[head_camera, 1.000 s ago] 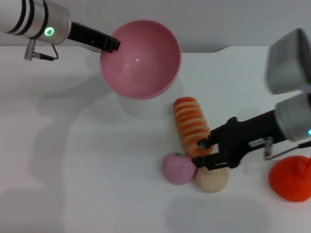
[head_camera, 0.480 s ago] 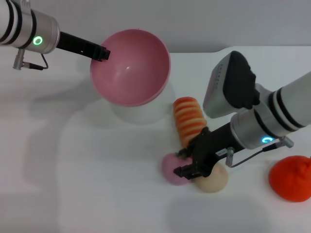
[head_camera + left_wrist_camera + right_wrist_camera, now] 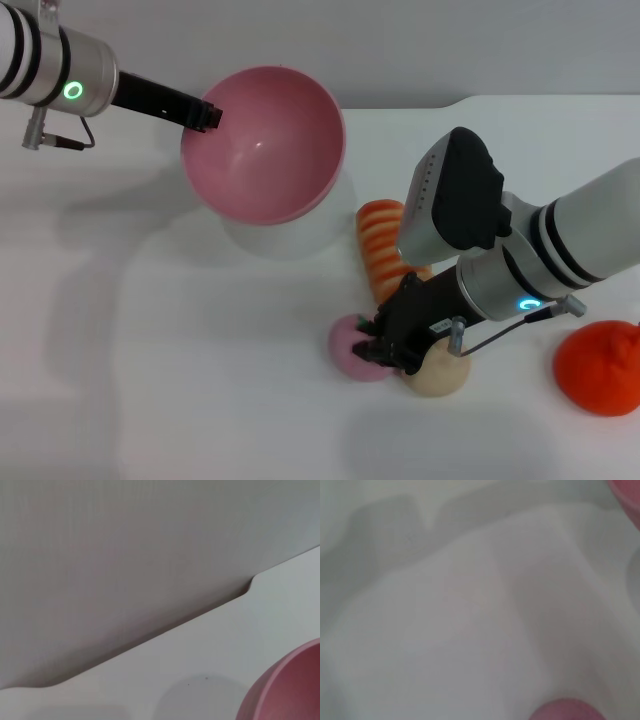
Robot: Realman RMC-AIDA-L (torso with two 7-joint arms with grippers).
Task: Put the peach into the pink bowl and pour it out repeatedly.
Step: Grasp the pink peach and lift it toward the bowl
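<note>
A: What lies nearest on the worktop (image 3: 200, 400)?

B: The peach (image 3: 352, 347), sitting on the white surface and touching a beige ball (image 3: 437, 368) on its right-arm side. The right gripper (image 3: 378, 343) is down on it; the dark fingers (image 3: 372, 326) stand apart, seemingly straddling the fruit's upper side, and I would not call them clamped yet.

A: Why come in at that slant?

B: My guess is crowding. The ball is tight against the peach, and a ridged orange toy (image 3: 385, 245) lies just behind, so the arm reaches over the ball to get at the peach. An orange-red fruit (image 3: 602, 367) sits well apart near the edge, out of the way.

A: And the right wrist camera?

B: Mostly blurred white surface, with a sliver of pink at one edge that is probably the peach.

A: What about farther back?

B: The pink bowl (image 3: 265, 140) hangs above the worktop, tilted so its glossy inside faces forward, empty. The left gripper (image 3: 207, 112) has its rim; the fingers look closed on it. Only a shadow lies under the bowl.

A: Why hold it raised and tipped?

B: Likely so the mouth is ready to take the fruit once lifted.
</note>
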